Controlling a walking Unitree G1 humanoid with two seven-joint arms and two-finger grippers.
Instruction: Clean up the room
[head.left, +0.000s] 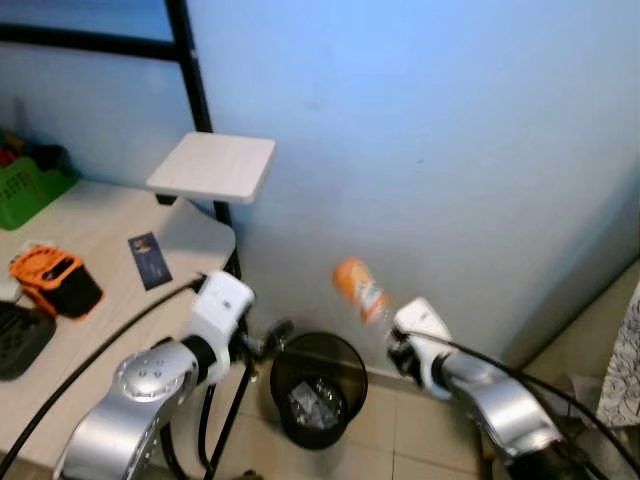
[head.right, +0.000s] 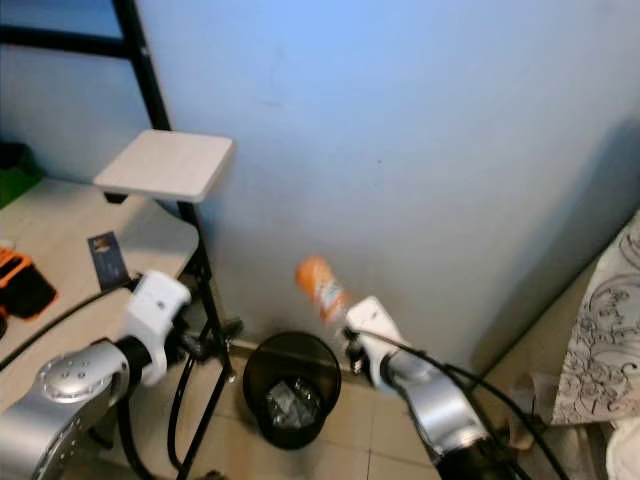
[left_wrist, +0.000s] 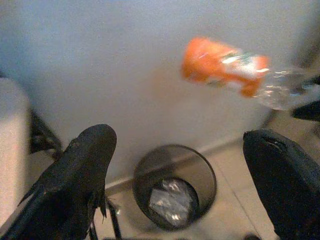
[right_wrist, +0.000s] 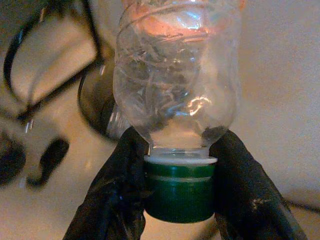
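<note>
Orange-labelled and clear, a plastic bottle (head.left: 360, 290) is being held in the lower centre of the left eye frame by the right gripper (right_wrist: 181, 192), whose two black fingers (right_wrist: 119, 192) are clamping its neck at the green cap (right_wrist: 180, 189), as the right wrist view is showing. The bottle is tilting up and to the left against the pale blue wall (head.left: 430, 130), its labelled end uppermost, above and just right of a black mesh waste bin (head.left: 318, 388) standing on the tiled floor (head.left: 400, 420) at the bottom centre; crumpled clear rubbish is lying inside the bin. At lower left, the left gripper (left_wrist: 177, 165) is reaching toward the bin with its fingers (left_wrist: 75, 185) spread wide apart and gripping nothing. A light wooden desk (head.left: 110, 290) is filling the left edge of the frame, carrying an orange-and-black device (head.left: 55, 282), a dark card (head.left: 149, 260) and a green basket (head.left: 28, 190), while a small white shelf (head.left: 213, 166) is jutting from a black frame (head.left: 190, 70) at upper left.
</note>
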